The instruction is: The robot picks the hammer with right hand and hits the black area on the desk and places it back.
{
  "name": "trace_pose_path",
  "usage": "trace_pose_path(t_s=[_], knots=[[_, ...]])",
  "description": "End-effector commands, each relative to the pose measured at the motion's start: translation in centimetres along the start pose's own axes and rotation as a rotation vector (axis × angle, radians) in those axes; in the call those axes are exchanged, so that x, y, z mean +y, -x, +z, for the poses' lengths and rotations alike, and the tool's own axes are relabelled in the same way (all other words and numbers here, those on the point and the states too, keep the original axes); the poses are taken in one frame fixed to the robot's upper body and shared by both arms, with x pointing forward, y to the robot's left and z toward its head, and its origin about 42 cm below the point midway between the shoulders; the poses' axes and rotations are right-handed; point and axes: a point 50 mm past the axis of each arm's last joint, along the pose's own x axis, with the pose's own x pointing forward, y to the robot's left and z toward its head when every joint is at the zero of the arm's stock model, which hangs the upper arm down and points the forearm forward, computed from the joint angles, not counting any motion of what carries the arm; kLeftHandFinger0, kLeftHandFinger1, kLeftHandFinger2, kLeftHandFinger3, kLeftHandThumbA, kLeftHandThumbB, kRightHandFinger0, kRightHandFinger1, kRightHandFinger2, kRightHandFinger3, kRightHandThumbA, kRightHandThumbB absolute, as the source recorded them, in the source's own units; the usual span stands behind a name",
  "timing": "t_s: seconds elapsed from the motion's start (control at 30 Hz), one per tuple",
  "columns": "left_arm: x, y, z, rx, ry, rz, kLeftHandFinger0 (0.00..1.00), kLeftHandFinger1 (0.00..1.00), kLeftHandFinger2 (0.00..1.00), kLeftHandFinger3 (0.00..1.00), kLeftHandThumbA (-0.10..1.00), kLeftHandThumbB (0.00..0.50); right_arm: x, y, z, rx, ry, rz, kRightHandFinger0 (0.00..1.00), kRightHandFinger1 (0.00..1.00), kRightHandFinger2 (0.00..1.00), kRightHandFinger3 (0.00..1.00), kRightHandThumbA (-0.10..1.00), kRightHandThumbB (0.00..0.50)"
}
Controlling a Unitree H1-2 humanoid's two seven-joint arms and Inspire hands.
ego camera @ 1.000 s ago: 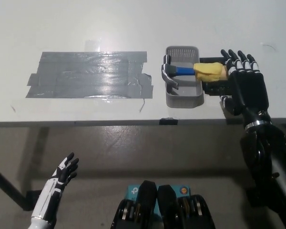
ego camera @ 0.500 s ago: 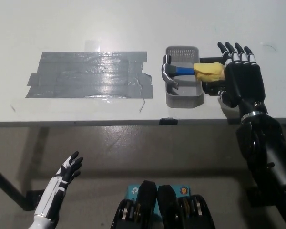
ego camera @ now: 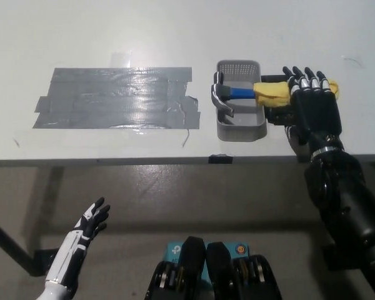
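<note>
Hammer (ego camera: 237,93) lies across the grey basket (ego camera: 240,130) near the tabletop's front right edge; right hand (ego camera: 314,109), fingers spread and empty, should wrap the yellow grip squarely.

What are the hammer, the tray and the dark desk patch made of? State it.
Hammer: dark metal head by its sheen, blue handle, yellow grip that looks soft, perhaps foam or cloth. Tray: grey moulded plastic, judging by its perforated walls. Dark patch: overlapping strips of glossy grey tape, with wrinkles and glare.
</note>
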Motion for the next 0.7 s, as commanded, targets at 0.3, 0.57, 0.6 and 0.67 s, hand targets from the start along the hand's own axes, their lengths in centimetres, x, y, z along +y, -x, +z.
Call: trace_pose_path(t_s=[0.3,0.57,0.6,0.67], knots=[[0.5,-0.3,1.2,-0.073,-0.023,0.004,1.00,1.00,1.00,1.00,1.00,0.008,-4.7,-3.3,2.9,-0.055,-0.007,-0.135,1.00,1.00,1.00,1.00,0.89,0.452],[0.5,-0.3,1.3,-0.069,-0.016,0.000,1.00,1.00,1.00,1.00,1.00,0.019,-4.4,-3.7,3.6,-0.056,-0.001,-0.112,1.00,1.00,1.00,1.00,0.90,0.451],[0.6,-0.3,1.3,-0.071,-0.020,-0.001,1.00,1.00,1.00,1.00,1.00,0.018,-4.2,-3.7,3.5,-0.055,-0.006,-0.111,1.00,1.00,1.00,1.00,0.90,0.452],[0.6,-0.3,1.4,-0.067,-0.013,0.002,1.00,1.00,1.00,1.00,1.00,0.027,-3.8,-3.8,3.5,-0.042,-0.009,-0.094,1.00,1.00,1.00,1.00,0.88,0.456]])
